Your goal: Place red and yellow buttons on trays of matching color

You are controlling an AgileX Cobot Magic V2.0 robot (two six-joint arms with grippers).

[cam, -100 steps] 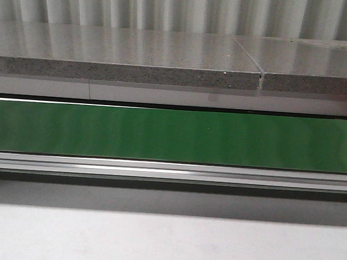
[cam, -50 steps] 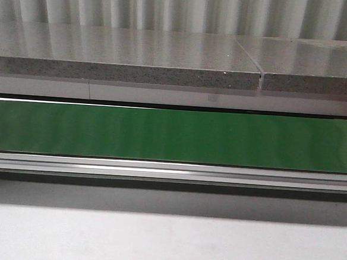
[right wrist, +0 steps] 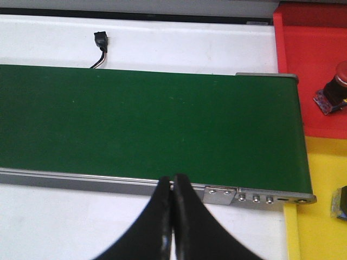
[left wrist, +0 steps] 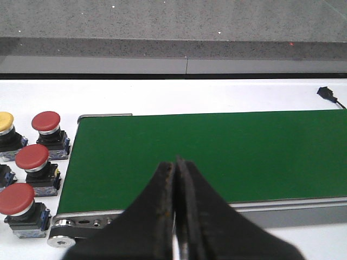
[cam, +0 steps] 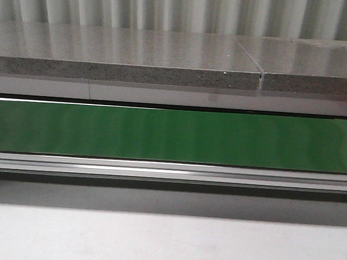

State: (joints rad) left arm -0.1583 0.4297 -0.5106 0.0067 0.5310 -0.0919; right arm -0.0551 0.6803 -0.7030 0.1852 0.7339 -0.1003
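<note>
Our left gripper [left wrist: 176,216] has its fingers pressed together on nothing, poised over the near rail of the green belt [left wrist: 217,157]. Our right gripper [right wrist: 172,216] is likewise closed and empty at the belt's other end. Off the belt's left end stand three red buttons [left wrist: 31,157] and one yellow button [left wrist: 4,120]. Beyond its right end the red tray [right wrist: 309,70] already holds a red-capped button [right wrist: 337,89], with the yellow tray [right wrist: 320,184] beside it. We judge we should spread the fingers fully before descending squarely over one cap. No readable writing shows.
</note>
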